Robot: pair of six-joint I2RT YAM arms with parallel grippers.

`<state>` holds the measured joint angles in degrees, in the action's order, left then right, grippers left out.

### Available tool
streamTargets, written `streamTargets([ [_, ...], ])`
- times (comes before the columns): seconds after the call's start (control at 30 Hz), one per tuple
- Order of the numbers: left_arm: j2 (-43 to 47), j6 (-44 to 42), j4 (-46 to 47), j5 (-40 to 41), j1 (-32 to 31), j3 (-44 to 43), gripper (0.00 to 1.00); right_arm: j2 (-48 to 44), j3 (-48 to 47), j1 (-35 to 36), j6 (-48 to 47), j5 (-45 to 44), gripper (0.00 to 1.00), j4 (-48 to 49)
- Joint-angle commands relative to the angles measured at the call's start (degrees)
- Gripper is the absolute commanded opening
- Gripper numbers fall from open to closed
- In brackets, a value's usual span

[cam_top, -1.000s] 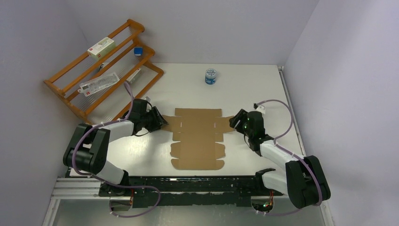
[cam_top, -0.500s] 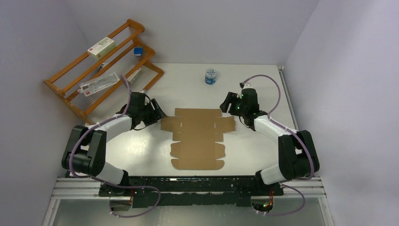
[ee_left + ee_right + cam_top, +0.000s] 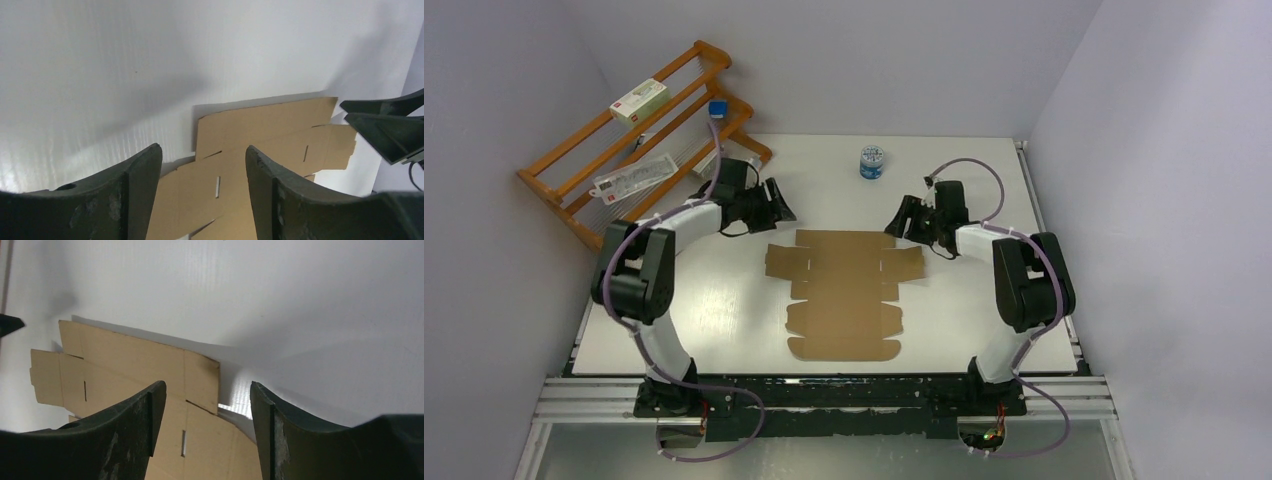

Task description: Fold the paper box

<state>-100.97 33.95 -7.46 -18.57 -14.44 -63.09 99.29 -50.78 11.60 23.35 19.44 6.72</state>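
The paper box (image 3: pixel 844 292) lies flat and unfolded mid-surface (image 3: pixel 724 310), with open room to its left and right. Just off its far corners, the left fingers (image 3: pixel 135 200) and right fingers (image 3: pixel 125 440) are spread wide, holding nothing. The wrist views cut off the box's near half. Farther back are a jar (image 3: pixel 872 162) and a wooden rack (image 3: pixel 624 170).

White desk (image 3: pixel 724 310), seen from above. Flat at its middle lies the unfolded paper box (image 3: pixel 844 290), brown cardboard with flaps and tabs spread. Near the far edge, well apart from it, stands a small blue-and-white jar (image 3: pixel 872 162). A wooden rack (image 3: pixel 584 190) occupies the far-left corner.
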Motion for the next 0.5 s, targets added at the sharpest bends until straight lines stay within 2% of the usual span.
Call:
streamTargets([
  [0.0,-4.7,-2.1,-2.3,-6.8,-0.3,-2.7,0.67,3.0,0.0,-2.5,1.5,7.3,0.66,3.6],
  [0.2,-9.6,-3.3,-3.0,-10.4,-0.6,-5.8,0.64,7.7,0.0,-4.4,4.7,14.5,0.60,7.8],
  [0.4,-12.2,-4.3,-3.8,-10.9,-2.4,-6.5,0.60,9.1,-0.2,-4.8,4.8,15.9,0.54,8.1],
  [0.47,-12.8,-4.4,-3.5,-11.3,-2.6,-6.5,0.58,9.6,-0.3,-4.8,4.8,16.7,0.49,8.4],
])
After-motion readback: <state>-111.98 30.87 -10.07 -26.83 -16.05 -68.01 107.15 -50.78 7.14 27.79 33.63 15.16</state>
